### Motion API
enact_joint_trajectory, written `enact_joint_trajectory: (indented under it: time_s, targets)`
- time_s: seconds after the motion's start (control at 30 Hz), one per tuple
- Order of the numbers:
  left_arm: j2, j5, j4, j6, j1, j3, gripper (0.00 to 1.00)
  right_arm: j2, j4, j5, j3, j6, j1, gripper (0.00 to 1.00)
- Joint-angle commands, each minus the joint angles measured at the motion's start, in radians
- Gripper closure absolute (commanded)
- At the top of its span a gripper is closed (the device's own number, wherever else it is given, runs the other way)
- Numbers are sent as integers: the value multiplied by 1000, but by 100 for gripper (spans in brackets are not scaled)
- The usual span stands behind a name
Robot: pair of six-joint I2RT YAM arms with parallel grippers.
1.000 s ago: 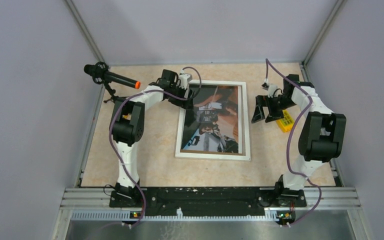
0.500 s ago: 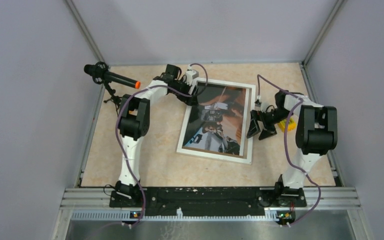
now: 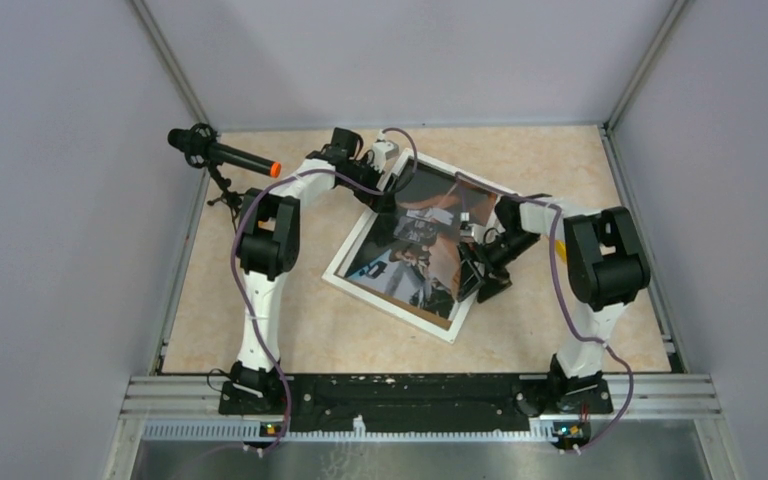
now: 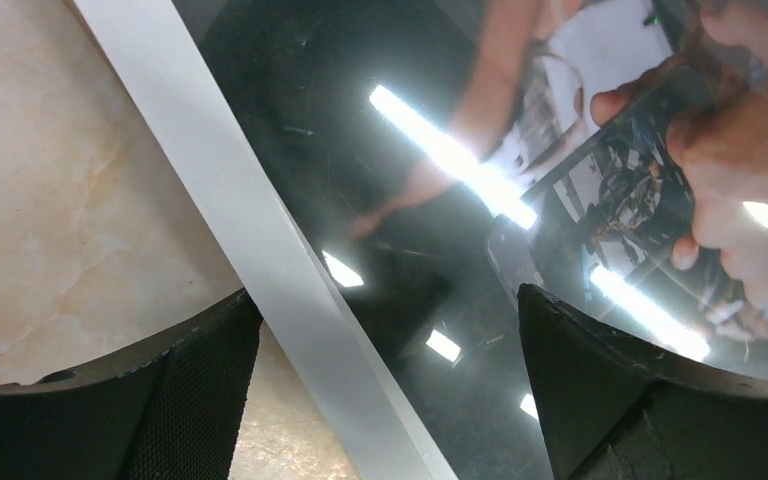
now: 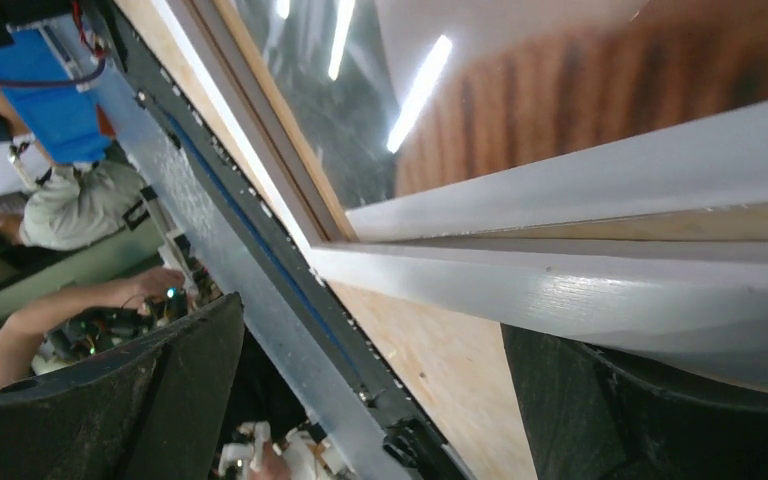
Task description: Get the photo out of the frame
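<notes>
Even, diffuse overhead lighting; only soft shadows fall on the counter (image 3: 360, 340). Strip-light reflections glare as bright streaks on the glossy photo (image 4: 360, 150) in both wrist views; close-range edges appear slightly soft.

The big white-edged wooden picture frame (image 3: 388, 306) lies crooked in the middle of the pale stone-look table (image 3: 360, 345), with one corner pointing at the arms. The shiny dark paper photo (image 3: 410, 250) sits inside it, face up. The black two-finger left gripper (image 3: 388, 190) is at the frame's far left edge, one finger over the table and one over the photo. The black two-finger right gripper (image 3: 475, 272) is at the frame's near right edge, with that edge between its fingers. A black stick-shaped microphone (image 3: 222, 155) stands at the far left of the table.
</notes>
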Motion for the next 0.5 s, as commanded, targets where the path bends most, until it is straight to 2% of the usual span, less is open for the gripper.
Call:
enact_joint_trajectory:
  time_s: [0.0, 0.2, 0.33, 0.47]
  targets:
    - [56, 54, -120, 55, -31, -5, 3, 30, 146, -11, -24, -28, 134, 1]
    - [51, 6, -151, 82, -40, 14, 4, 12, 125, -6, 15, -54, 285, 1]
    - [19, -40, -161, 75, -38, 50, 1, -54, 0, 56, 55, -160, 246, 1]
    - [-45, -116, -132, 93, -38, 46, 1, -110, -179, 59, 136, -272, 143, 1]
